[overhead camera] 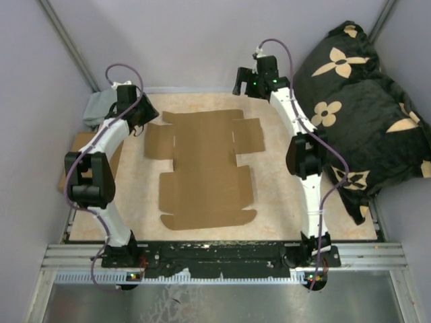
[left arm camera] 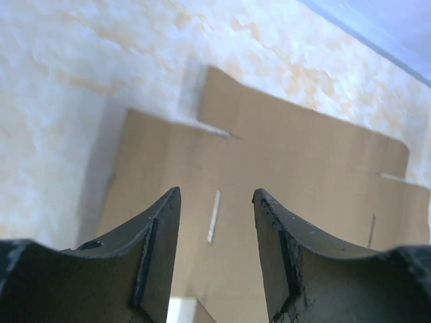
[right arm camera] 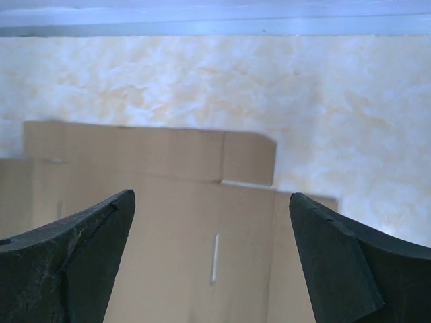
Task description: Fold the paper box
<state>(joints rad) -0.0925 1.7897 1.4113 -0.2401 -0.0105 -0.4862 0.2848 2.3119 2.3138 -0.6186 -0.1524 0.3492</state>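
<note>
The paper box (overhead camera: 205, 168) is a flat brown die-cut cardboard sheet with side flaps and slots, spread on the mottled beige table. My left gripper (overhead camera: 140, 125) hovers at the sheet's far left flap, jaws apart, nothing between them. In the left wrist view the sheet (left arm camera: 289, 175) lies below the open gripper (left arm camera: 215, 196). My right gripper (overhead camera: 240, 86) hangs over the table's far edge, just beyond the sheet's far right corner. The right wrist view has the sheet (right arm camera: 168, 215) under the wide-open gripper (right arm camera: 212, 202), which holds nothing.
A black pillow with beige flower prints (overhead camera: 357, 101) fills the right side of the table. Grey cloth (overhead camera: 97, 108) sits at the far left corner, and a plain brown cardboard box (overhead camera: 82, 147) lies at the left edge. A tall wall (right arm camera: 215, 20) bounds the far side.
</note>
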